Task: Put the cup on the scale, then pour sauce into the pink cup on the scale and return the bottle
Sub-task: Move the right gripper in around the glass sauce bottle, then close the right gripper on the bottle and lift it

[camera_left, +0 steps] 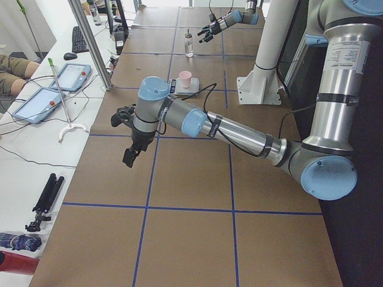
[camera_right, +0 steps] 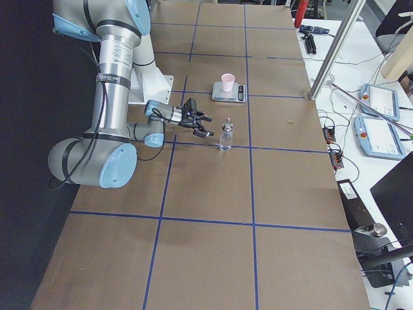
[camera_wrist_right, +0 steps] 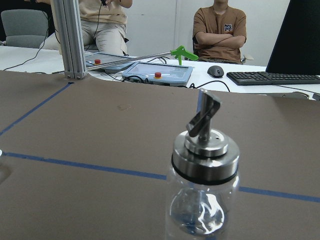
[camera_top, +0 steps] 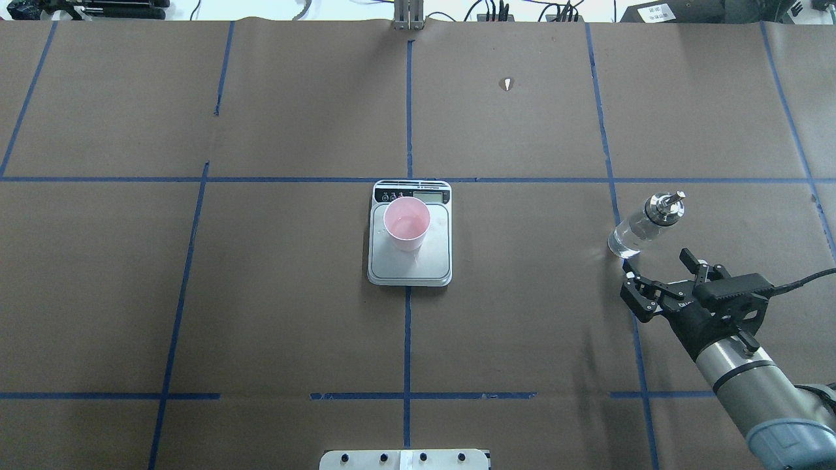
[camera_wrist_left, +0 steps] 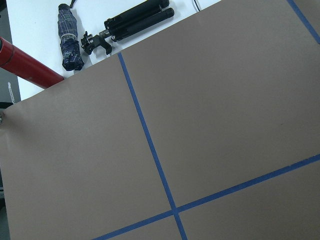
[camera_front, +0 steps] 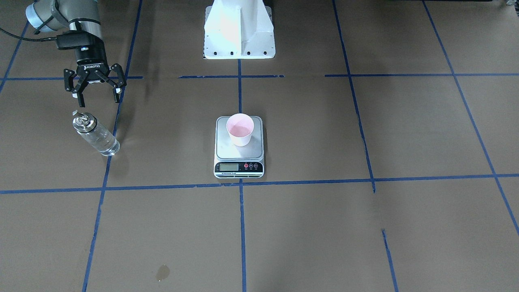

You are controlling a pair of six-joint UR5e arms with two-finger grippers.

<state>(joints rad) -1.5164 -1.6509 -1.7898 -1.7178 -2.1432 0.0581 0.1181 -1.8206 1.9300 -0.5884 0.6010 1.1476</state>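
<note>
You've got the cup (camera_front: pixel 240 129) upright on the scale (camera_front: pixel 227 151) platform, mid-tabletop (camera_front: pixel 324 223), so step one looks done. There's a faint sheen inside; can't tell if it's sauce. The bottle (camera_front: pixel 96 136) stands upright well off to the robot's right, spout up, clear liquid inside. Right pincer (camera_front: pixel 99 97) hangs just beside it, released, jaws spread, not touching, probably lined up for a side grab. Left pincer (camera_left: pixel 129 156) is far off and its jaws are open. Nothing sits between bottle and scale, only a small stain (camera_front: pixel 162 272) near your edge.
</note>
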